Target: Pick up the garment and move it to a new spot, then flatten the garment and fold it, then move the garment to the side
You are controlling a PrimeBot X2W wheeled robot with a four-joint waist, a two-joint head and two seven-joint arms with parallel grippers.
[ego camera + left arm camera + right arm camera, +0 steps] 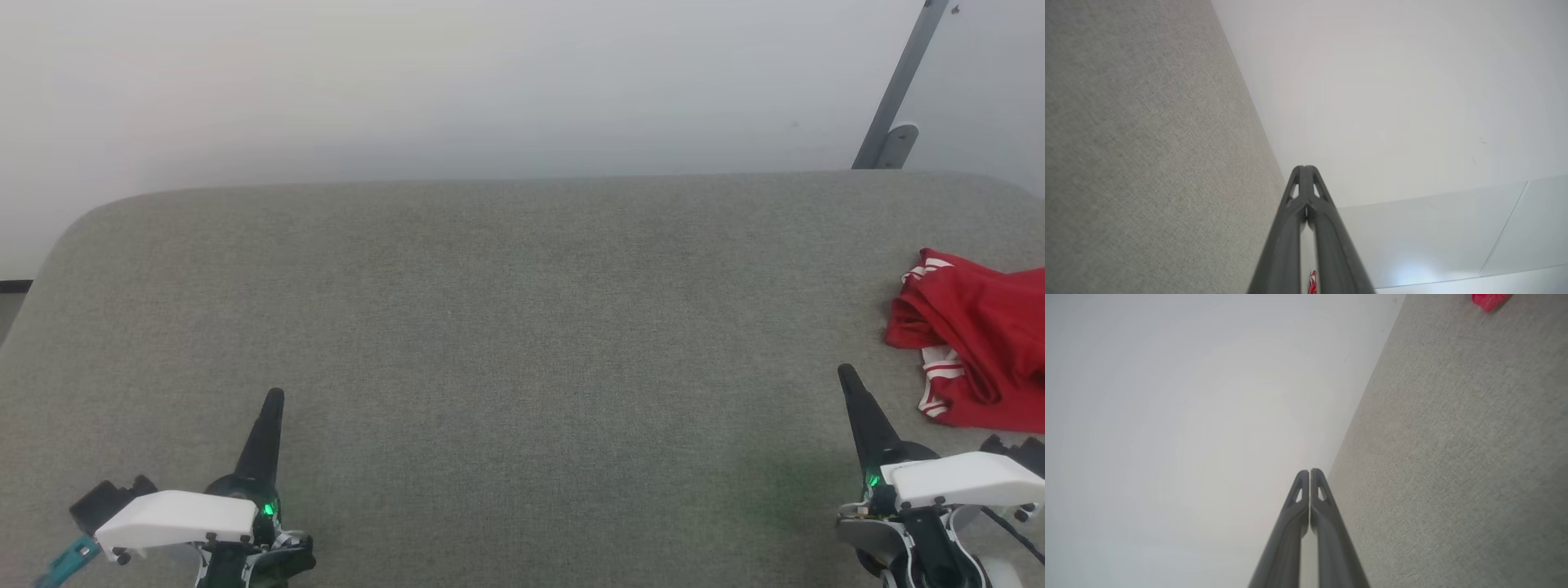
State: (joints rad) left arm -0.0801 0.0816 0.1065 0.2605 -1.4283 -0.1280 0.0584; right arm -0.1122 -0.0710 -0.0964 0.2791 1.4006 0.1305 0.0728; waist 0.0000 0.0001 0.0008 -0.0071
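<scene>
Here we are at the broad grey woven-fabric surface [522, 327], with both arms sitting low at its near edge. The left claw [275, 397], two long dark fingers, points up the head view. Its jaws are pressed together and there is nothing between them. A small green light [268, 510] glows at its base, beside a white plastic wrist cover [175, 518]. The left wrist view agrees: tips meeting, a thin slit lower down, grey cloth on one side and the pale wall [1392, 102] ahead. A speck of red shows through that slit, too small to make out.

Over to the right claw [846, 374], and it is narrow as well, tips touching and carrying nothing. Its own wrist view has the two fingers [1327, 522] lying flat against each other.

Now the garment [976, 335], a bright red soft T-shirt with red-and-white striped trim. It lies crumpled in a heap on the grey surface, just right of the right claw and a little beyond its tip, near it but not touching. The picture's right edge cuts it off. It is well apart from the left claw, far across to that claw's right. In the right wrist view a red corner peeks in at the top, ahead of the fingers and off to the side. Beyond the right claw, past the surface's far edge, a slanted grey metal strut [898, 90] rises against the wall.
</scene>
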